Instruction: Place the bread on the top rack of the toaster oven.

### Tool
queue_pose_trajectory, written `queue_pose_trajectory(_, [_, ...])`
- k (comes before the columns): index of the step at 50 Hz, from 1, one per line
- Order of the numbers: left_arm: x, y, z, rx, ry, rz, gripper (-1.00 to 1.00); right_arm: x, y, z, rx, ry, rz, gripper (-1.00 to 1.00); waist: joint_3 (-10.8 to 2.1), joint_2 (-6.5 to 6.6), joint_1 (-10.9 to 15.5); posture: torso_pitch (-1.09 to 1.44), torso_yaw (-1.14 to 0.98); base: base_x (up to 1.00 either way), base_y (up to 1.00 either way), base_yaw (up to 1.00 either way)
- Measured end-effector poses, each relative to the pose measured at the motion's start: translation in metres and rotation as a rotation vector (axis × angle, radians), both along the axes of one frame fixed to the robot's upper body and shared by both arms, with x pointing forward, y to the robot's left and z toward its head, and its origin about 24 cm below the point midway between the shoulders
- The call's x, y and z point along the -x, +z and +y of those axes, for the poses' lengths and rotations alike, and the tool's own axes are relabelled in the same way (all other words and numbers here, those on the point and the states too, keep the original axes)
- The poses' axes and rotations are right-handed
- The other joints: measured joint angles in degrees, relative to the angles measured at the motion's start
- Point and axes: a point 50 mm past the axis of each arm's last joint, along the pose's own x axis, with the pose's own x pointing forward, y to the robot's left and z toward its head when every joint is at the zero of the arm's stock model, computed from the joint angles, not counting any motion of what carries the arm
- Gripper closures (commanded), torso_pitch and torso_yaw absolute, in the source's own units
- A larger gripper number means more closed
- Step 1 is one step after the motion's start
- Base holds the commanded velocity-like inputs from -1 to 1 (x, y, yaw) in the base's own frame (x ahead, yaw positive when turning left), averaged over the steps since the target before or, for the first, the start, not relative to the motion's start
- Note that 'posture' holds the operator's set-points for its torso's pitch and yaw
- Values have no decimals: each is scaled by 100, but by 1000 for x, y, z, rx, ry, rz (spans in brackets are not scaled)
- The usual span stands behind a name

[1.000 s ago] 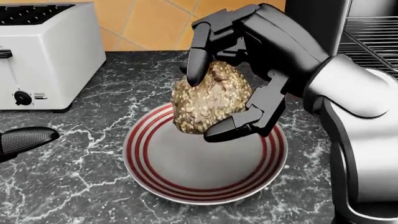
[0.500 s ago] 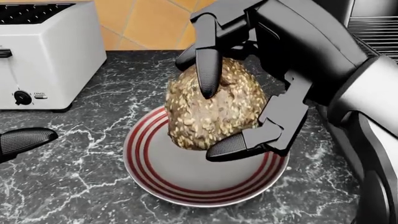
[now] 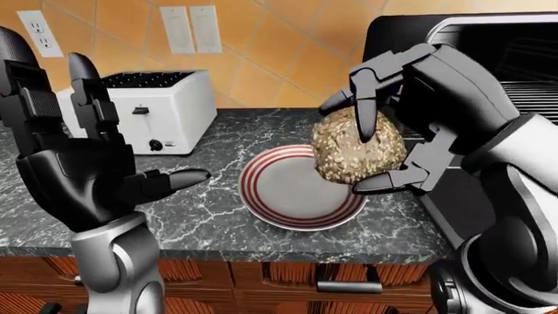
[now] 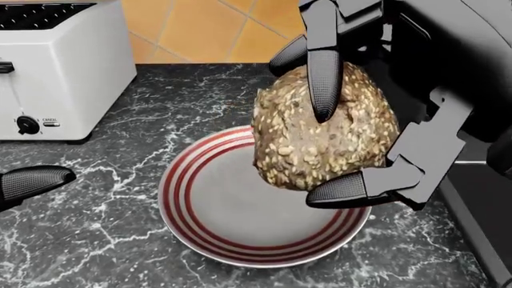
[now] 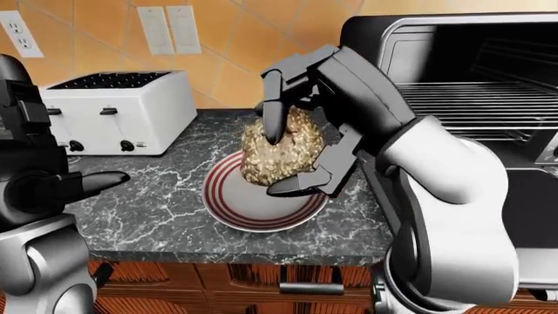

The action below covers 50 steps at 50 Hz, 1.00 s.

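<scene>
The plate (image 4: 200, 234), red-ringed with a grey well, sits on the dark marble counter (image 4: 96, 240) and holds nothing; its surface shows bare beneath the lifted load. The oven (image 5: 488, 85) stands at the right with its cavity open; the wire rack (image 5: 475, 98) inside carries nothing.

The bread (image 4: 320, 129), a seeded round loaf, is in the air above the right part of the plate, clear of it, held in the right hand (image 4: 360, 120). One finger (image 4: 322, 66) lies down over the loaf's top face, another curls under its lower right edge, so the grip is closed round the loaf. In the right-eye view the loaf hangs left of the oven mouth and below rack height.

The left hand (image 3: 96, 163) is raised at the left, fingers spread upright, thumb pointing toward the plate, holding nothing. A white toaster (image 3: 161, 108) stands at the far left of the counter.

Against the head view one second ago, the loaf and right hand sit higher and further right and fill more of the view. Plate, toaster and left thumb tip are unchanged in position.
</scene>
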Motion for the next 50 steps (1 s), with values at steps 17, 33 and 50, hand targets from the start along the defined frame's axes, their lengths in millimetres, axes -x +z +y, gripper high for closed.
queue_pose_trajectory(17, [-1, 0, -1, -1, -3, 1, -100, 20, 10, -8, 27, -40, -36, 76, 29, -21, -3, -33, 0, 0, 0, 0])
queue_pose_trajectory(33, [-1, -2, 0, 2, -1, 6, -100, 34, 17, -26, 33, -129, -45, 80, 60, -49, 8, -33, 0, 0, 0, 0])
queue_pose_trajectory(50, [-1, 1, 0, 2, -4, -1, -100, 42, 38, -53, 70, -241, -89, 91, 76, -79, -7, -33, 0, 0, 0, 0])
